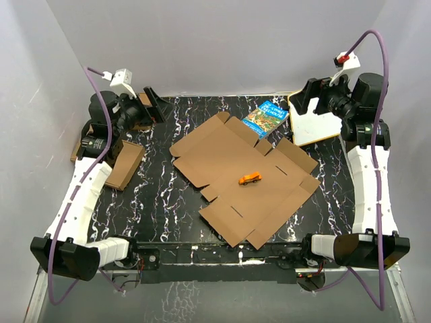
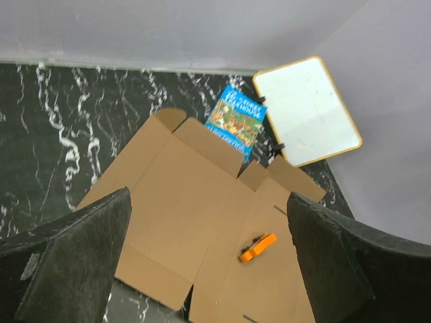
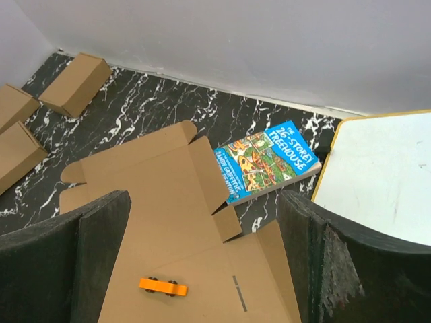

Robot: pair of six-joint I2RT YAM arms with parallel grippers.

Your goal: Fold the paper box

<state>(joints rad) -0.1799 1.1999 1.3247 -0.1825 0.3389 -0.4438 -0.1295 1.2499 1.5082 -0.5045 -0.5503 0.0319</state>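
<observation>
My left gripper (image 2: 209, 202) is wide open and has nothing in it. My right gripper (image 3: 203, 198) is wide open too, and it holds nothing. Both of them hang up in the air, one over the far left side of the table (image 1: 155, 195) and one over the far right side. Neither one touches anything.

The paper box (image 1: 215, 155) lies flat in the middle of the black table. It is not folded. All its flaps are spread out. It sits a bit crooked, with one corner pointing at me. A little orange toy car (image 1: 250, 177) sits on top of it, near the middle.

A blue book (image 1: 266, 116) lies at the far edge of the paper box, right next to a flap. A whiteboard (image 1: 316, 124) lies just beside the book, at the far right. Some small brown boxes (image 1: 124, 165) sit at the left side, apart from the big sheet.
</observation>
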